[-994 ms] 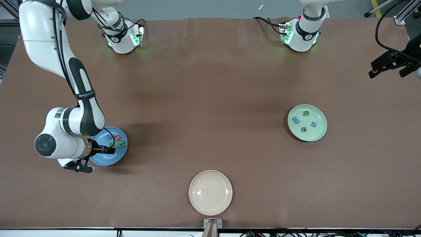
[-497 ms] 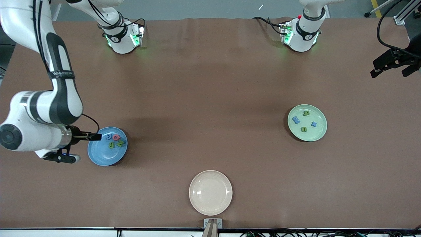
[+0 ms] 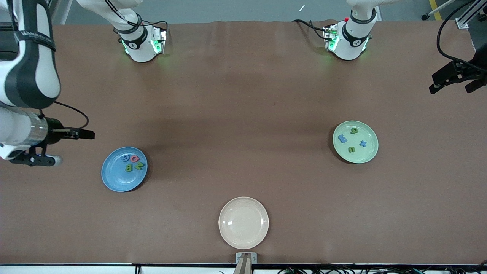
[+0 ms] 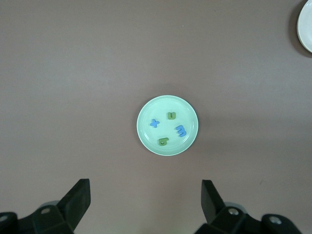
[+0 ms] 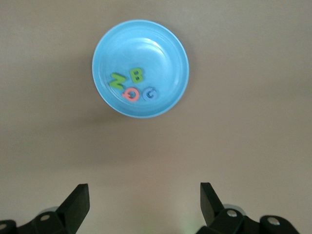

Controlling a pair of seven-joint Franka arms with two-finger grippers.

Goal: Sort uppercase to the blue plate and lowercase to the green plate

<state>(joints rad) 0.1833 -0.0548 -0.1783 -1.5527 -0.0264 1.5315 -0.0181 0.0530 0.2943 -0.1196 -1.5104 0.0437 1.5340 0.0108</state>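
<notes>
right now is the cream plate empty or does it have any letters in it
Empty. The cream plate shows only its bare inside in the front view; the foam letters lie in the blue plate and the green plate.

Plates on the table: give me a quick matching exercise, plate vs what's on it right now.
Column one:
1. blue plate
2. green plate
3. cream plate

Column two:
A. no letters on it
B. blue x, blue m-shaped piece, green u, green g-shaped piece
C. green N, green B, pink Q, blue G

Pairs: 1-C, 2-B, 3-A
</notes>
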